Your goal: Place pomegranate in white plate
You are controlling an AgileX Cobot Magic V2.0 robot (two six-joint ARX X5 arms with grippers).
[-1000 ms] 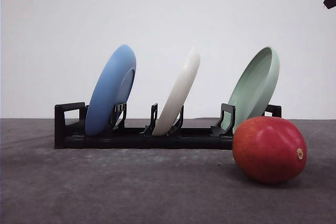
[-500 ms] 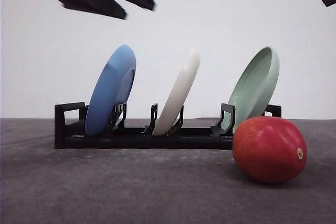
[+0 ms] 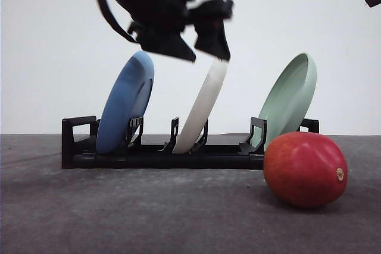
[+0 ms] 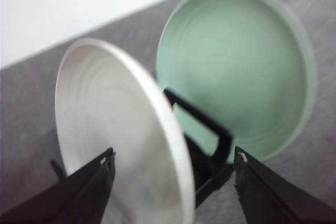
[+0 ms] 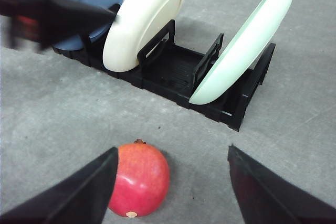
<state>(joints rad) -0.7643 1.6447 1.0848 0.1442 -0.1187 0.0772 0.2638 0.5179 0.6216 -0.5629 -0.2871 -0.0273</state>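
A: Where's the pomegranate (image 3: 305, 169)?

B: On the grey table (image 3: 149, 212), in front of the right end of the black dish rack (image 3: 161, 153), just before the pale green plate (image 3: 290, 99). Untouched.

A: Handling?

B: Judging by the skin: glossy, smooth, firm. Likely slippery and somewhat heavy, not fragile. Best taken across the widest part, with fingers either side of the belly.

A: Orientation?

B: Slightly egg-shaped, lying on its side. Long axis roughly level, running left to right in the front view; tan stem spot faces right.

A: White plate (image 3: 202, 108)?

B: Standing on edge in the rack's middle slot, leaning right, between the blue plate (image 3: 126, 102) and the green one. Stiff, hard, rim thin. Probably needs lifting out by the upper rim.

A: Left gripper (image 3: 203, 49)?

B: Above that rim, fingers spread. In its wrist view the plate's edge sits between the fingers, no contact that I can see.

A: Right gripper (image 5: 170, 192)?

B: Fingers wide apart, hovering above the fruit, holding nothing.
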